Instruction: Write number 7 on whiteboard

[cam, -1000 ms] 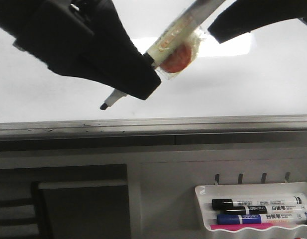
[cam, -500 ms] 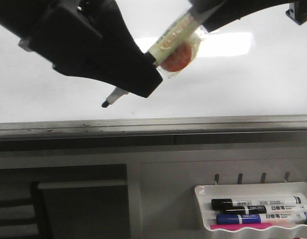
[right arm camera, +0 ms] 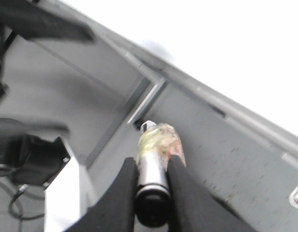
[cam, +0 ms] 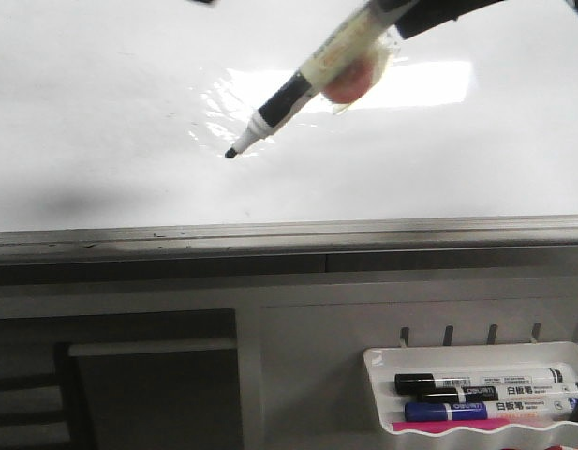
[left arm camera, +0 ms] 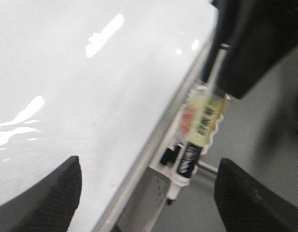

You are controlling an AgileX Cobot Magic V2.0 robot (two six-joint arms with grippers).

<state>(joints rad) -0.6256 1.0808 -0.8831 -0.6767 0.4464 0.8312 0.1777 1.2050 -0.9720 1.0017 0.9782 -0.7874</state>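
While clamped in the right tool (right arm camera: 151, 181), marker (cam: 298, 84) over glossy whiteboard (cam: 101, 112)

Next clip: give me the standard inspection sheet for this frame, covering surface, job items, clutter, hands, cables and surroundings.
Surface: whiteboard glossy, glare patches, grey metal lower edge.
Job's things: marker uncapped, tip in the air, clear of the board. No number 7 visible; only faint smudges near the tip.
Clutter: marker tray below the board holds spare markers and a pink item.
Hands: right hand shut on the marker's rear end; left hand open, empty, beside the board edge.
Cables: dark cable beside the equipment.
Surroundings: grey panel and hooks under the board.
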